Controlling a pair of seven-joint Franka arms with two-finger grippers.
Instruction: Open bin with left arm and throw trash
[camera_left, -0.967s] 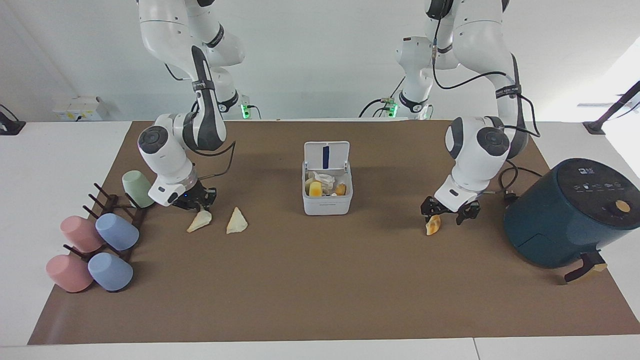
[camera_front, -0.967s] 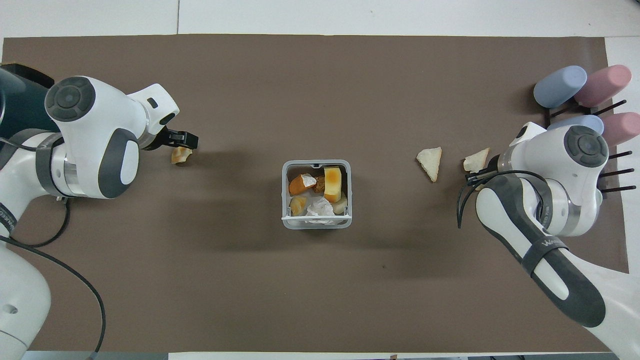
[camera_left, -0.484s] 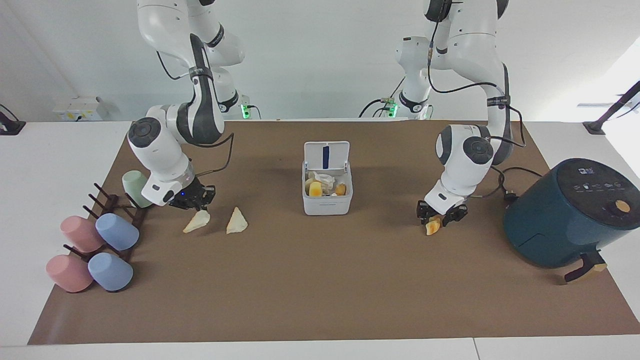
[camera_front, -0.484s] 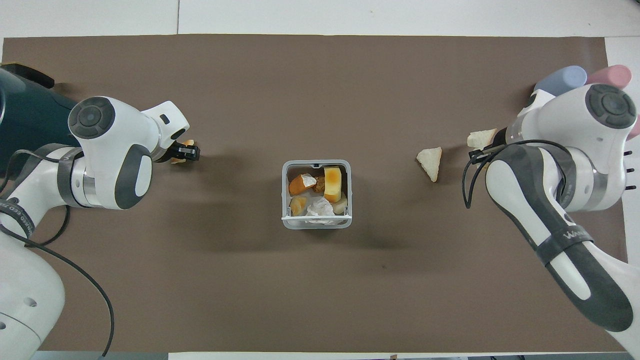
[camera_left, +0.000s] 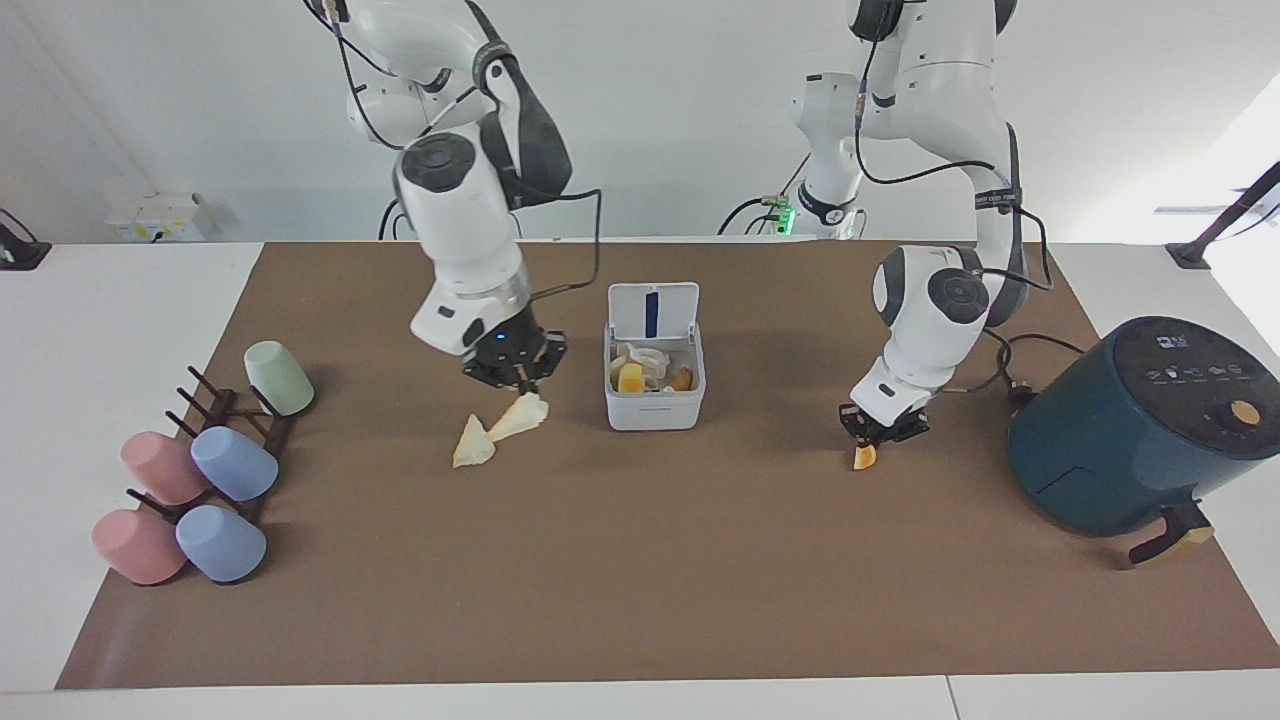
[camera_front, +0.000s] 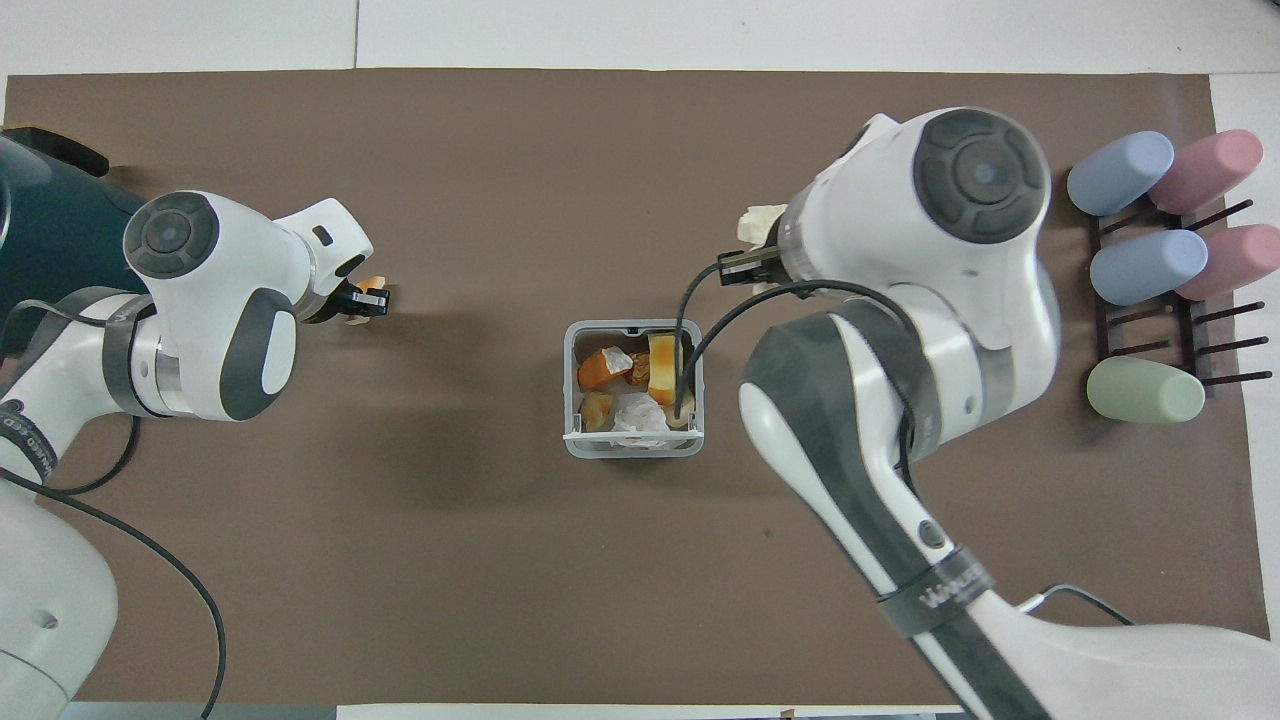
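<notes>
White plastic, cube-shaped, the bin (camera_left: 655, 385) sits near the middle of the brown mat (camera_left: 640, 600) on the counter (camera_left: 120, 300). Its hinged lid (camera_left: 653, 312) stands upright on the side nearer the robots, a blue strip on its inner face. Inside lie scraps of food and crumpled paper.

Beside the bin, toward the right arm's end of the counter, the right tool (camera_left: 516, 381) hangs in the air, its fingers clamped together on the tip of a pale cream bread wedge (camera_left: 520, 416). That wedge dangles, tilted, over the mat. A second cream wedge (camera_left: 472, 444) lies flat on the mat; from the facing view the two overlap slightly, and I cannot tell if they touch. In the overhead view the right arm's wrist hides most of both.

Toward the left arm's end, well apart from the bin, the left tool (camera_left: 872, 436) is low over the mat, fingers closed on a small golden-orange crust chunk (camera_left: 865, 457). The chunk's lower edge is at the mat; whether it rests there I cannot tell.

A dark teal air fryer (camera_left: 1140, 425) stands at the left arm's end of the counter. At the right arm's end, a dark rack (camera_left: 225, 415) carries pastel cups (camera_left: 233, 463): two pink, two blue, one green.
</notes>
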